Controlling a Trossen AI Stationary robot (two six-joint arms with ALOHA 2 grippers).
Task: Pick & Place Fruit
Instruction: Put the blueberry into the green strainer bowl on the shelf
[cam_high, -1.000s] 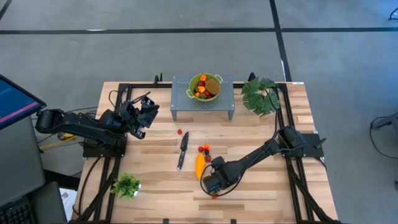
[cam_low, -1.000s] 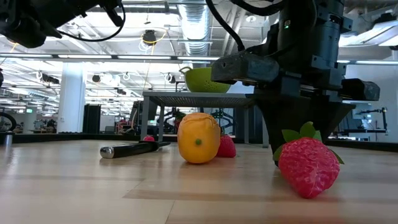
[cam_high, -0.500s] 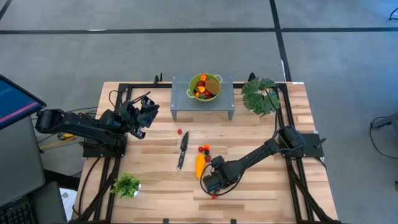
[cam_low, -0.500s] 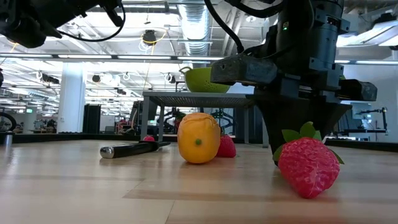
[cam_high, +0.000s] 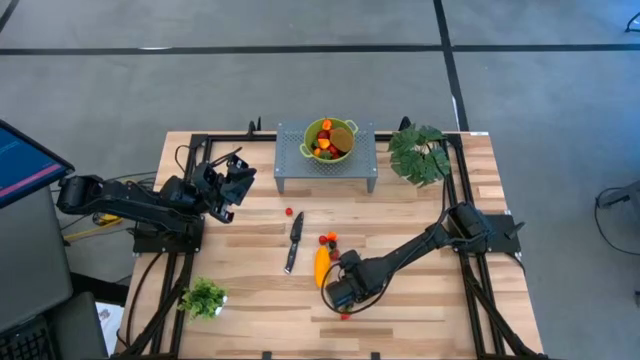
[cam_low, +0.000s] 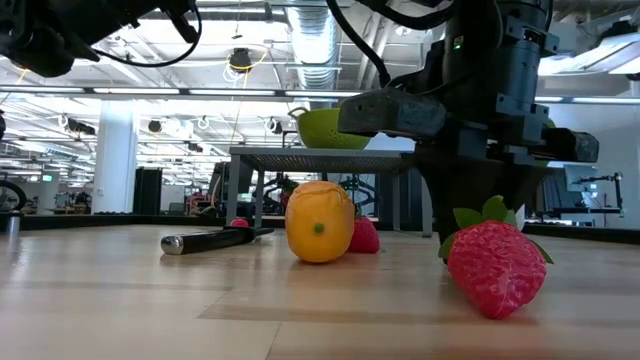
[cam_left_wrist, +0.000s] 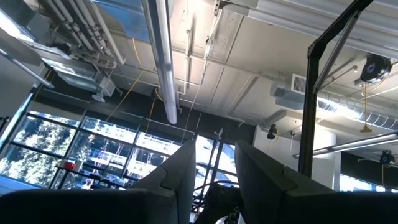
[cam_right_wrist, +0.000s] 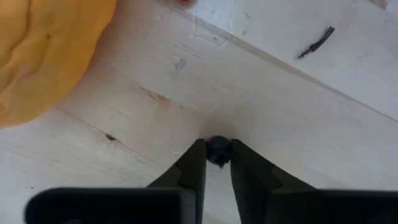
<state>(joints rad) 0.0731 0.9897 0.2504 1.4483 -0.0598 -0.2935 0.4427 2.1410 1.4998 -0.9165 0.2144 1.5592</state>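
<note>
My right gripper (cam_high: 340, 293) points down at the table beside the long yellow-orange fruit (cam_high: 321, 266) (cam_right_wrist: 43, 56), shut on a small dark ball (cam_right_wrist: 217, 151). A red strawberry (cam_high: 345, 316) (cam_low: 495, 265) lies on the table just near of it. Small red and orange balls (cam_high: 328, 240) lie past the far end of the yellow-orange fruit, and one red ball (cam_high: 289, 212) lies farther left. A green bowl (cam_high: 329, 139) with fruit stands on a grey rack (cam_high: 300, 165). My left gripper (cam_high: 236, 175) (cam_left_wrist: 214, 180) is raised at the left, open and holding nothing. My right gripper pinches the small dark ball by its two sides (cam_right_wrist: 217, 147) between the free ends of its two fingers. The fingers come from above, pointing down. The ball sits right at the tabletop; whether it is lifted clear I cannot tell.
A black-handled knife (cam_high: 294, 240) (cam_low: 215, 239) lies left of the yellow-orange fruit. Green leafy plants stand at the far right (cam_high: 420, 152) and near left (cam_high: 204, 297). Bare wood lies right of my right gripper.
</note>
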